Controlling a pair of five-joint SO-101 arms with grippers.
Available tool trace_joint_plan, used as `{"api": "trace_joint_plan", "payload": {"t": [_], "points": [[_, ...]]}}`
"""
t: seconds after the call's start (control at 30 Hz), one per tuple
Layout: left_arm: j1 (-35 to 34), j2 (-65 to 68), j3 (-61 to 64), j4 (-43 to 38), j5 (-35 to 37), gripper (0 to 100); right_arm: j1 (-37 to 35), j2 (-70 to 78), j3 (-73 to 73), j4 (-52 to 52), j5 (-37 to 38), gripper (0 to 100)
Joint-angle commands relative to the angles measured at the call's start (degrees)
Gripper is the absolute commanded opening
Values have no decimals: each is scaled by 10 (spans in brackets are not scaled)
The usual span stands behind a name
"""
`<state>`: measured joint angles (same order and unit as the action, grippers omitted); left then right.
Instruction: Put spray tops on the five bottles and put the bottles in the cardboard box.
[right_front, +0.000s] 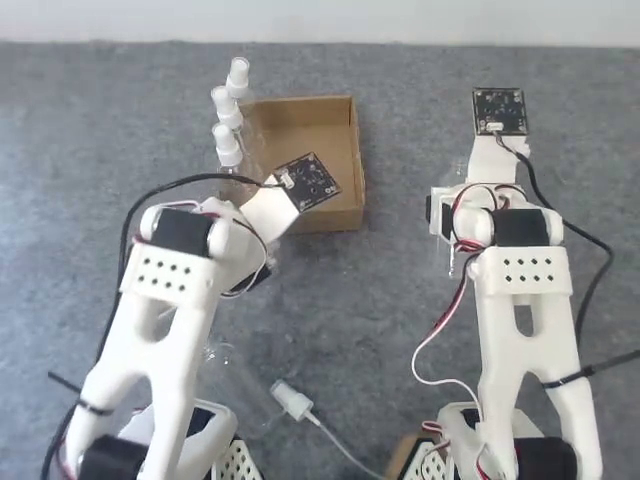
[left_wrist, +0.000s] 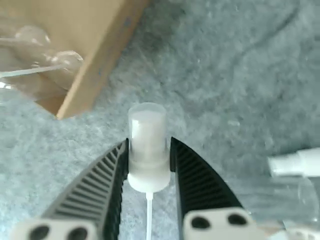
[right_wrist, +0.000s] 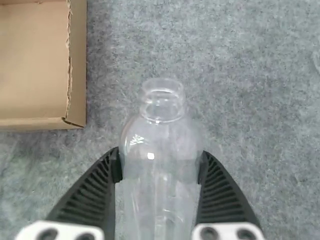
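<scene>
Left gripper: the jaws pinch a spray top by its collar, one ribbed finger on each side. The cap points away from the wrist and the thin dip tube runs back between the fingers.
Right gripper: the jaws clamp the shoulder of a clear bottle. Its neck is open and carries no top.
Held spray top, location: above the grey table covering, just off a corner of the cardboard box.
Held bottle, location: over the covering, near another corner of the box, apart from it.
Cardboard box: open at the top, lying between the two arms, closer to the left one.
Capped bottles: three, at the left side of the box. Their white tops project past its far-left corner.
Loose spray top: lies on the covering between the arm bases with its tube trailing. It sits just beside a clear lying bottle.
Print: the wrist camera boards carry markings too small to read.
</scene>
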<state>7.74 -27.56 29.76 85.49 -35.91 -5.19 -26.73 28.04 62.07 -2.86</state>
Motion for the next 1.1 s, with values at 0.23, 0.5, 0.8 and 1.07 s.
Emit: {"api": "trace_joint_plan", "payload": {"t": [0.23,0.5,0.8,1.07], "points": [[-3,-159,49,-105,98,12,-7,-29,1,-30,-3,41],[-3,-224,51,-151,169,12,-36,-29,4,-27,-1,41],[-3,-281,51,-211,258,12,-39,-29,10,-30,-1,41],[-3,-322,51,-269,359,12,-62,-48,15,-25,2,40]]}}
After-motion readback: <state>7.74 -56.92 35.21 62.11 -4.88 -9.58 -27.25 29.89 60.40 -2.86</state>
